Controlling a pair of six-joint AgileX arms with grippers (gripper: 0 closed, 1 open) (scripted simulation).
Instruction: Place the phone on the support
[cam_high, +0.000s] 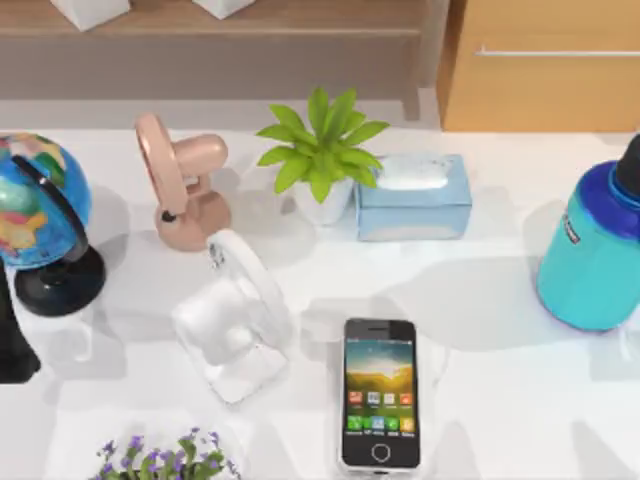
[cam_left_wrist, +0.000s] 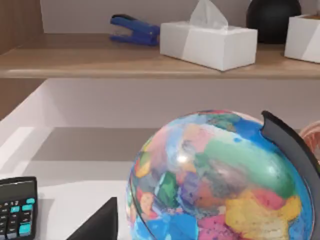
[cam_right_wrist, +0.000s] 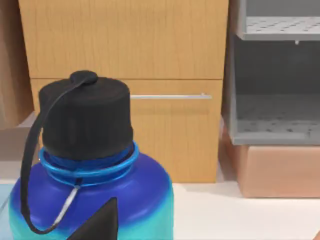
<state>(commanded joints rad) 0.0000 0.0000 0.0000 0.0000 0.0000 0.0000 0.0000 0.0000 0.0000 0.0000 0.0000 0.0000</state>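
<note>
phone (cam_high: 380, 393) lies flat at table's 6 o'clock, long axis 12–6, support (cam_high: 232, 318) just at its 10. we can't tell either gripper's state; which arm's nearer is unclear.

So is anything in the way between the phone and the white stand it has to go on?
Nothing visible is. In the top view the phone lies flat on the table, and the white support stands just to its left and a little farther back, with bare tabletop between them. The pink fan sits farther back.
</note>
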